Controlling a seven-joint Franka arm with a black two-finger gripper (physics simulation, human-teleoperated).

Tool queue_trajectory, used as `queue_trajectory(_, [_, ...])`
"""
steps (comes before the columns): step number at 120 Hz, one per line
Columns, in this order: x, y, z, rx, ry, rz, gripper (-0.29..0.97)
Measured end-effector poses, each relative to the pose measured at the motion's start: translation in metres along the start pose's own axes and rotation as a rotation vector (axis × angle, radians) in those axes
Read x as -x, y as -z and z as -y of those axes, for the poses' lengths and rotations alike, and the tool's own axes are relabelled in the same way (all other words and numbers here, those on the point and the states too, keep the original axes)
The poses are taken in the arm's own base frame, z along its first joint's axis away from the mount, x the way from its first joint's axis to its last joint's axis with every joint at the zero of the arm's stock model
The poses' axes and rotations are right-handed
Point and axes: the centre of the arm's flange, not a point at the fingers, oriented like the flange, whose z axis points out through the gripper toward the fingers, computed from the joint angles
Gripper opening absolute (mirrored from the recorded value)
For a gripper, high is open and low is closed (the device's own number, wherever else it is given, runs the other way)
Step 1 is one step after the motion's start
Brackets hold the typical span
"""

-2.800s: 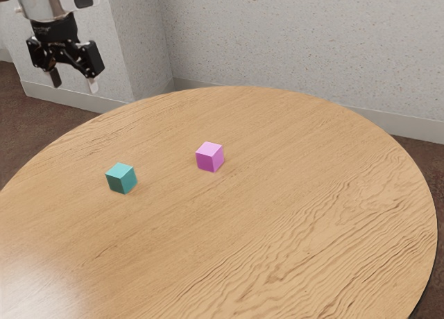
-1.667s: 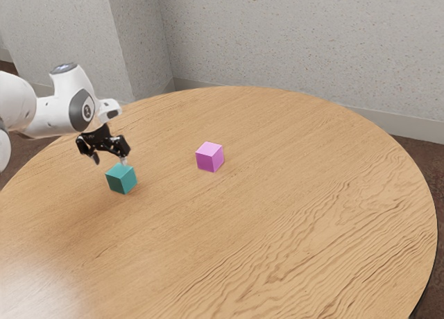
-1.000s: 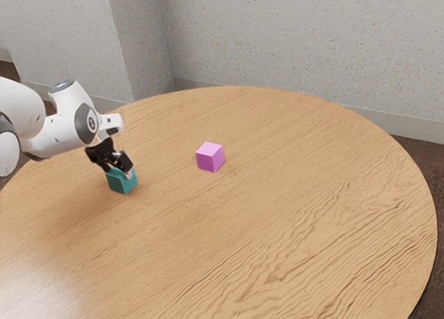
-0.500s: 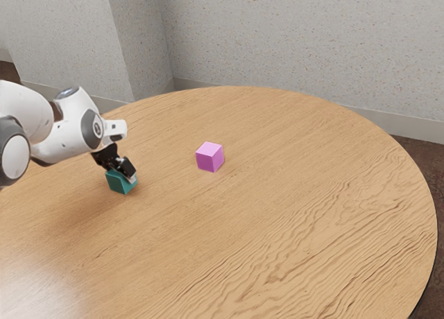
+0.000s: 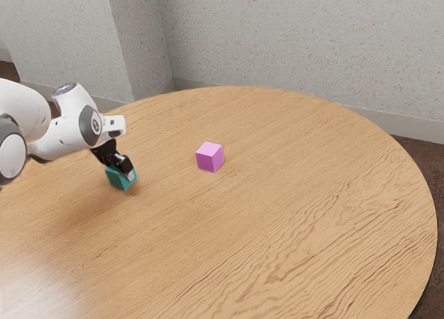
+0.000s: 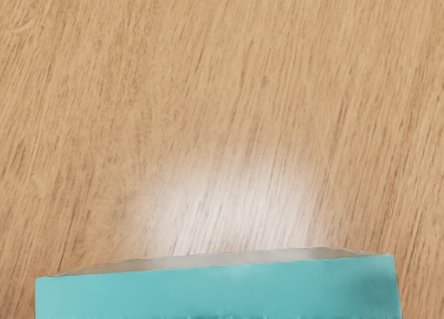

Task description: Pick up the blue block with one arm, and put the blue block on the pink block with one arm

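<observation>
Exterior view: the end effector [image 5: 121, 168] was clamped on the blue block [image 5: 123, 180], which was teal in tint, with fingers on opposite sides. The block was tilted, at or just above the round wooden worktop [image 5: 277, 194], toward the exterior view's left and well apart from the pink block [image 5: 209, 157].

Wrist view: the blue block [image 6: 222, 288] lay directly under the hand, with bare worktop [image 6: 208, 111] beyond it.

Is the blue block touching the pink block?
Apart. The exterior view shows a wide stretch of bare table between the blue block, gripped by the claw, and the pink block.
</observation>
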Motion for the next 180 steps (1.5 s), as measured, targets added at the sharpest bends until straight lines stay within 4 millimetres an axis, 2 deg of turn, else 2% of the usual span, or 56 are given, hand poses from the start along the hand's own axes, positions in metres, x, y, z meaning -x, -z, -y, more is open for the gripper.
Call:
queue_trajectory(7, [-0.005, 0.015, -0.003, -0.006, -0.004, -0.021, 0.34])
queue_trajectory(16, [-0.023, 0.046, -0.025, -0.025, -0.053, -0.057, 0.34])
queue_trajectory(29, [-0.078, 0.076, -0.079, -0.055, -0.172, -0.124, 0.35])
queue_trajectory(37, [-0.108, 0.078, -0.114, -0.048, -0.230, -0.158, 0.35])
queue_trajectory(45, [-0.129, 0.076, -0.148, -0.036, -0.274, -0.180, 0.35])
queue_trajectory(53, [-0.145, 0.077, -0.173, -0.029, -0.304, -0.200, 0.35])
queue_trajectory(60, [-0.161, 0.071, -0.186, -0.033, -0.319, -0.218, 0.35])
queue_trajectory(69, [-0.174, 0.055, -0.189, -0.040, -0.316, -0.224, 0.35])
queue_trajectory(78, [-0.180, 0.048, -0.189, -0.045, -0.304, -0.227, 0.35])
queue_trajectory(98, [-0.180, 0.042, -0.188, -0.029, -0.205, -0.208, 0.36])
queue_trajectory(109, [-0.179, 0.032, -0.185, -0.018, -0.137, -0.187, 0.36])
queue_trajectory(144, [-0.184, 0.018, -0.183, -0.009, 0.007, -0.168, 0.36])
queue_trajectory(180, [-0.188, 0.019, -0.183, -0.007, 0.099, -0.178, 0.36])
